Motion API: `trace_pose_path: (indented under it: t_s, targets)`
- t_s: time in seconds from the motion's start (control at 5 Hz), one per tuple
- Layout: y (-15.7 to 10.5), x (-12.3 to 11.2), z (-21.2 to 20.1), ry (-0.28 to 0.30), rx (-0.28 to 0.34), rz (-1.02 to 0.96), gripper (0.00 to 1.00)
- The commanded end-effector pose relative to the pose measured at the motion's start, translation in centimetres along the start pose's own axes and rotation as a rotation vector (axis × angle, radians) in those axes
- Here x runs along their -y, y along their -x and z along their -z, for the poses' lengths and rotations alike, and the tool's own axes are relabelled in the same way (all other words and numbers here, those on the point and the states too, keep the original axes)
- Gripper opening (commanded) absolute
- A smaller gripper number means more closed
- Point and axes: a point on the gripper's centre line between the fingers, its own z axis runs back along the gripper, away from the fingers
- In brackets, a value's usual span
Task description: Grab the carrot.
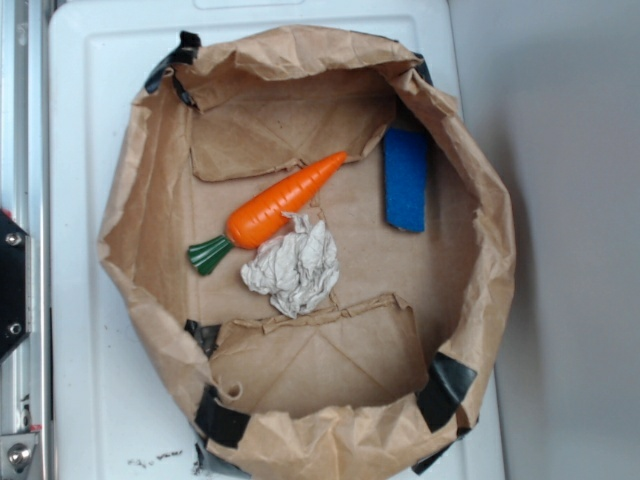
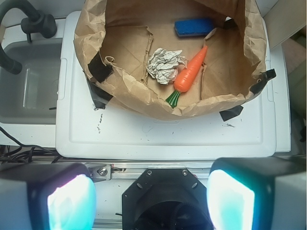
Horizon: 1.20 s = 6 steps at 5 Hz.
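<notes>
Exterior overhead, wrist oblique from afar; shared paper bag [image 1: 300,60].

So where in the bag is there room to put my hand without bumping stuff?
Bare bag floor lies between the paper ball and the right wall, below the blue piece. The flap nearest the ball is also clear. It is crowded in the middle, where the carrot touches the ball.

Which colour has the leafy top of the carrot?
Dark green. The carrot body is orange; its top shows best in the exterior view.

Black claw [image 2: 151,194] with 2 blocky fingers [image 2: 69,201] glowing cyan inside.
</notes>
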Motion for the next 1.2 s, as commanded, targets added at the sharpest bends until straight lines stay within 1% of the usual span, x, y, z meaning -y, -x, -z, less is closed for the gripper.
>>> trace_pose_path:
  t_s: [0.0, 0.2, 0.4, 0.6, 0.8, 1.0]
  targets:
    - [0.0, 0.0, 0.0, 0.000, 0.000, 0.000, 1.00]
    - [-2.8, 0.8, 0.1, -0.027, 0.045, -0.098, 1.00]
    - [-6.0, 0.3, 0.5, -0.040, 0.019, -0.228, 1.00]
    - [-8.6, -0.5, 1.6, -0.079, 0.003, -0.306, 1.00]
    - [-12.4, -2.6, 4.4, -0.096, -0.065, -0.141, 1.00]
    - [-12.4, -4.7, 5.9, -0.033, -0.112, 0.078, 1.00]
